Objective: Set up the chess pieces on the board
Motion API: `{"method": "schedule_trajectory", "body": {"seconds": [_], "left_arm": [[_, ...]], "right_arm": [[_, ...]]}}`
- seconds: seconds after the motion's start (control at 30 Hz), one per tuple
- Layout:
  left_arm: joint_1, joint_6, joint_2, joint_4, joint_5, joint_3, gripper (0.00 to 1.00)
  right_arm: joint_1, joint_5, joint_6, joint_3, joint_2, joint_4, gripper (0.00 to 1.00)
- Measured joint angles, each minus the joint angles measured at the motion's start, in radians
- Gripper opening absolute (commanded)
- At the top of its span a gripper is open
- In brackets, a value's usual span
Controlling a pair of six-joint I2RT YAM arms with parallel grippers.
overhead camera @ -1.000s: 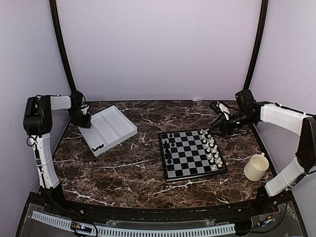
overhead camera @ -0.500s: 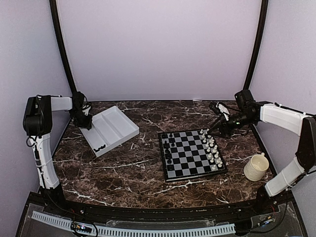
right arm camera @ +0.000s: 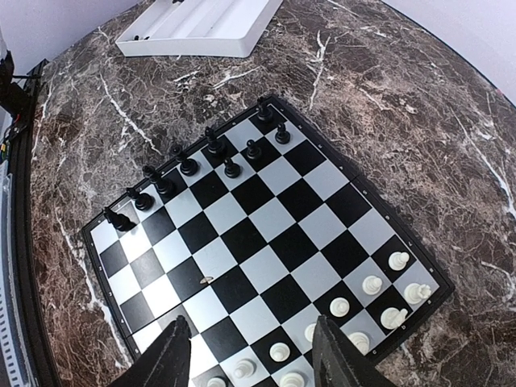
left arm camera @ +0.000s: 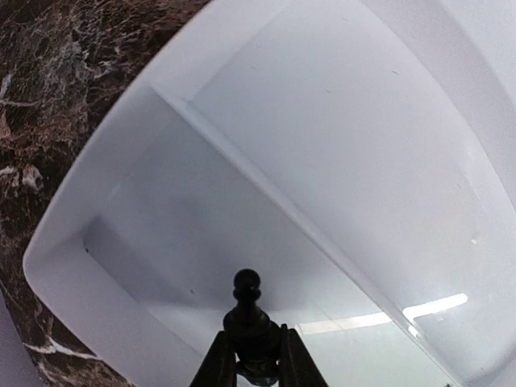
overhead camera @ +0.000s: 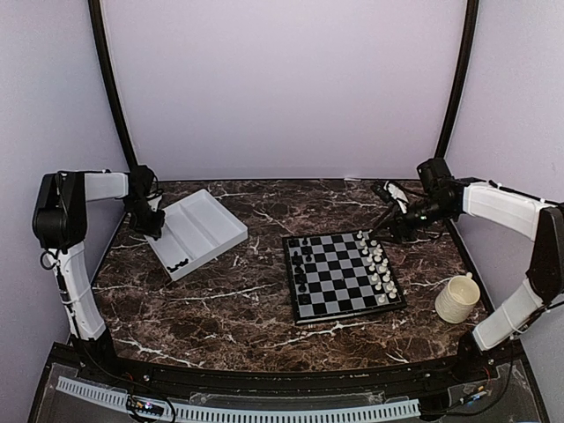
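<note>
The left hand (left arm camera: 256,343) is closed tight on one black pawn (left arm camera: 247,306), just over the white tray (left arm camera: 339,161) at the far left of the worktop (overhead camera: 238,308). The right hand (right arm camera: 254,355) is wide open and holds nothing, up over the board (overhead camera: 339,275). Some black pieces (overhead camera: 301,263) stand on the board's left side. The pawn is tiny and smooth, so it may slip or tip on the way. Put down carelessly, it may knock its neighbours over.
</note>
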Motion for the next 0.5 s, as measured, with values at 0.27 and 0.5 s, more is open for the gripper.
{"method": "schedule_trajectory", "body": {"seconds": [0.27,0.5], "left_arm": [[-0.153,0.012,-0.305,-0.010,0.106,-0.117,0.02],[-0.373,0.069,-0.431,0.105,0.330,-0.143,0.05]], "right_arm": [[0.008,-0.004,0.014,0.065,0.015,-0.024,0.52],[0.040,-0.051,0.052,0.216,0.070,-0.076,0.50]]}}
